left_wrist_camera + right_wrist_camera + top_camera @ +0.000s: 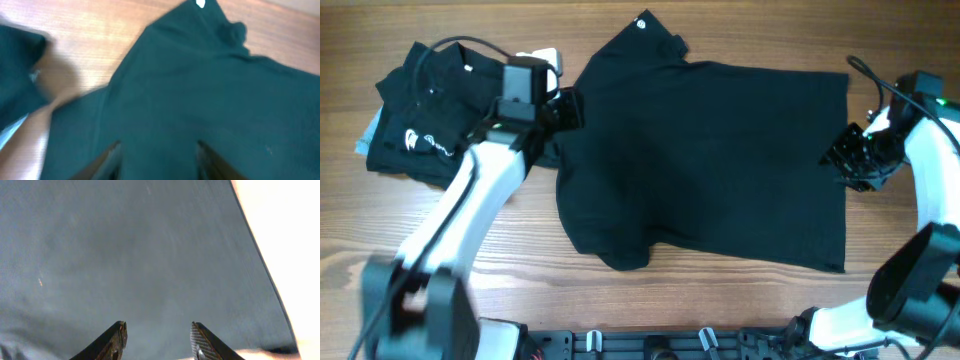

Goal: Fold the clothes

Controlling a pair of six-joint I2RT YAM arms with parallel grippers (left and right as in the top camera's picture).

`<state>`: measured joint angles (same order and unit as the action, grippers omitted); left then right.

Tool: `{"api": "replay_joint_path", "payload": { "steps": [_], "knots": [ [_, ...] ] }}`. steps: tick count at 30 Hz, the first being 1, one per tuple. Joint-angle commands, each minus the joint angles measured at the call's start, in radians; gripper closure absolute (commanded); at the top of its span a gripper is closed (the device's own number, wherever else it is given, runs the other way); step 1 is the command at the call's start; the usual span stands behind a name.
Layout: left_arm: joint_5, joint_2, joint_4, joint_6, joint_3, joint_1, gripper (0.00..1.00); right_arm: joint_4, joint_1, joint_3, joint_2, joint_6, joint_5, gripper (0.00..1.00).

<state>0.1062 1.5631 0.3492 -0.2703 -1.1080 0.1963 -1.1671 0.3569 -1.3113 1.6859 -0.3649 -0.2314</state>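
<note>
Under the left gripper (566, 110) lies the collar end of one black shirt (710, 160), which is spread flat on the table (720, 310). Its fingers stand apart, and in the wrist view only loose cloth passes below them, so I see nothing pinched. Across the whole shirt from it, the right gripper (853, 160) hangs over the hem edge. Its fingers are also spread, with smooth cloth below them and nothing held.

I judge that the two grippers stand at opposite ends because a fold needs both ends lifted together, and because the open fingers can then come down on the edges. The white label (645, 22) lies ahead of the left gripper, at the far side of the shirt.

Behind the left gripper, away from the shirt, rests a pile (415, 135) of folded black cloth, probably set aside so that the middle is free for work.

By my count there is one spread shirt, one pile (I cannot tell how many shirts are in it), one white logo (412, 140) on the pile, and two grippers, both empty.
</note>
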Motion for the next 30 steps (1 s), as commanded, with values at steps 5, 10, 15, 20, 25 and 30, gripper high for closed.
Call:
{"api": "replay_joint_path", "payload": {
  "steps": [5, 10, 15, 20, 25, 30],
  "knots": [
    [0.091, -0.286, 0.618, -0.163, 0.01, -0.001, 0.49, -0.108, 0.007, -0.001, -0.116, 0.021, 0.061, 0.51],
    [0.13, -0.261, 0.747, -0.287, 0.138, 0.005, 0.49, -0.105, 0.007, 0.043, -0.115, 0.021, 0.048, 0.47],
    [0.245, -0.255, 0.647, -0.32, 0.333, 0.005, 0.53, -0.056, 0.007, 0.164, -0.115, 0.011, 0.048, 0.45],
    [0.233, -0.248, 0.436, -0.38, 0.512, 0.005, 0.52, 0.079, 0.019, 0.322, -0.115, -0.057, 0.064, 0.39],
    [0.249, -0.202, 0.232, -0.458, 0.624, 0.005, 0.54, 0.116, 0.152, 0.37, -0.115, -0.052, 0.079, 0.39],
    [0.249, -0.16, 0.13, -0.475, 0.629, 0.005, 0.58, 0.096, 0.266, 0.37, -0.115, -0.004, 0.047, 0.38]
  ]
}}
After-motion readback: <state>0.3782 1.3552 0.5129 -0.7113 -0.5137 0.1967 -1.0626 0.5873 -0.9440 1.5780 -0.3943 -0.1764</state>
